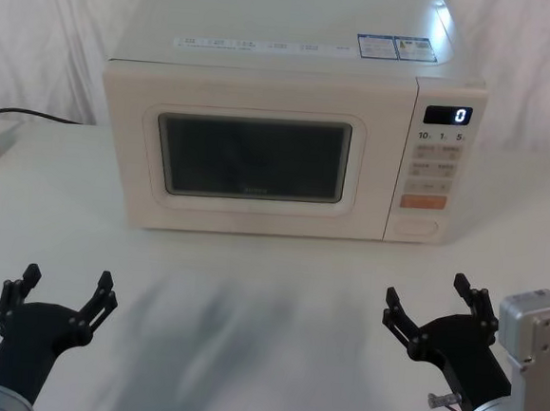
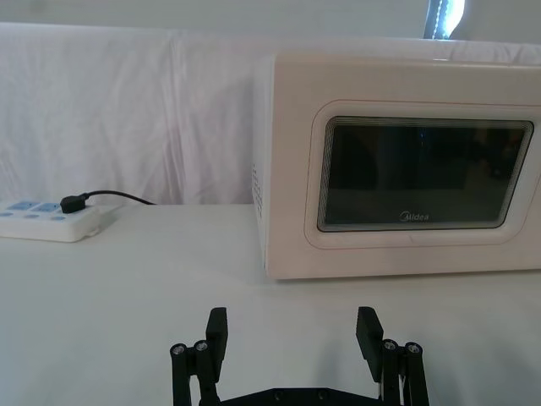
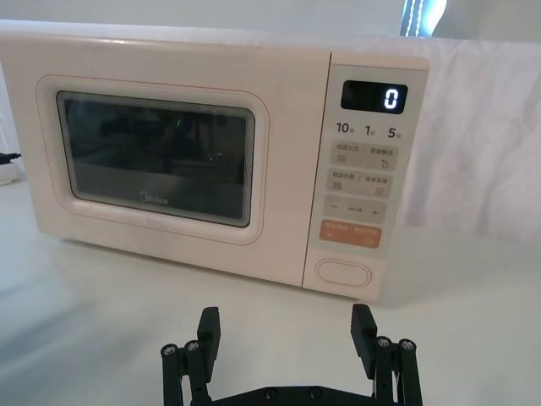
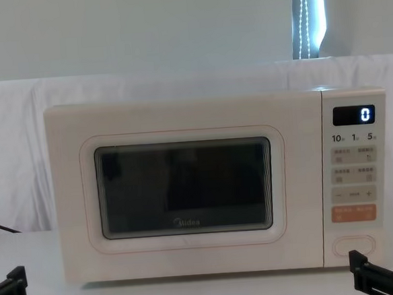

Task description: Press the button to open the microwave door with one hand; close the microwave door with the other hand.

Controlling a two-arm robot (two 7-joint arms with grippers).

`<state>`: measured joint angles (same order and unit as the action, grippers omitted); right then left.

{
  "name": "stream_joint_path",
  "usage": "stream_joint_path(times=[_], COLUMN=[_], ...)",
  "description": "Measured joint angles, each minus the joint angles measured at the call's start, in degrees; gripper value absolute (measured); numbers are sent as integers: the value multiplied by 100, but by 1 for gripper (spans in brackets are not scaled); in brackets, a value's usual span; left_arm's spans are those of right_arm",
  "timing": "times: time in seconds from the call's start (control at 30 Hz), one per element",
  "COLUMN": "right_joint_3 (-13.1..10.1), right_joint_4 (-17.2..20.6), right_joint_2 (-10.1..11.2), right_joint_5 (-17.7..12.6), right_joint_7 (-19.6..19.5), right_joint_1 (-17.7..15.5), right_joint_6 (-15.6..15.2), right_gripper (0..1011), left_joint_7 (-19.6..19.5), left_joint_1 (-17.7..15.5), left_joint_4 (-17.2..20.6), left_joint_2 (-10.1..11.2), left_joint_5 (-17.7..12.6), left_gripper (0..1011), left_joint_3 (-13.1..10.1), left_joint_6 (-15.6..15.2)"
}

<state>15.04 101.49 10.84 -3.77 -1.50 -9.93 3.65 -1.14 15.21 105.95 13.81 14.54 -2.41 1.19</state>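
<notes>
While the microwave door (image 1: 250, 161) sits shut and flush in the cream oven, nothing of the task looks done yet: the press and the closing push both remain. In front of the door and well apart from it, bare white table (image 1: 249, 299) leaves open room for its swing. The right gripper (image 1: 431, 310) hovers with jaws spread, well short of the button (image 1: 416, 226) below the orange key (image 1: 423, 202); the left gripper (image 1: 63, 298), also spread, waits off the door's left edge.
</notes>
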Motion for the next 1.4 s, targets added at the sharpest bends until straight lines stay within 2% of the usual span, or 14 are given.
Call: stream_joint_path(times=[1.4], right_joint_3=[0], right_joint_4=[0], right_joint_2=[0], right_joint_5=[0], right_joint_7=[0], right_joint_1=[0], right_joint_6=[0], right_gripper=[1002], left_joint_7=[0], left_joint_1=[0], left_joint_4=[0], left_joint_2=[0], left_joint_5=[0], left_gripper=[1001], left_joint_3=[0], left_joint_6=[0])
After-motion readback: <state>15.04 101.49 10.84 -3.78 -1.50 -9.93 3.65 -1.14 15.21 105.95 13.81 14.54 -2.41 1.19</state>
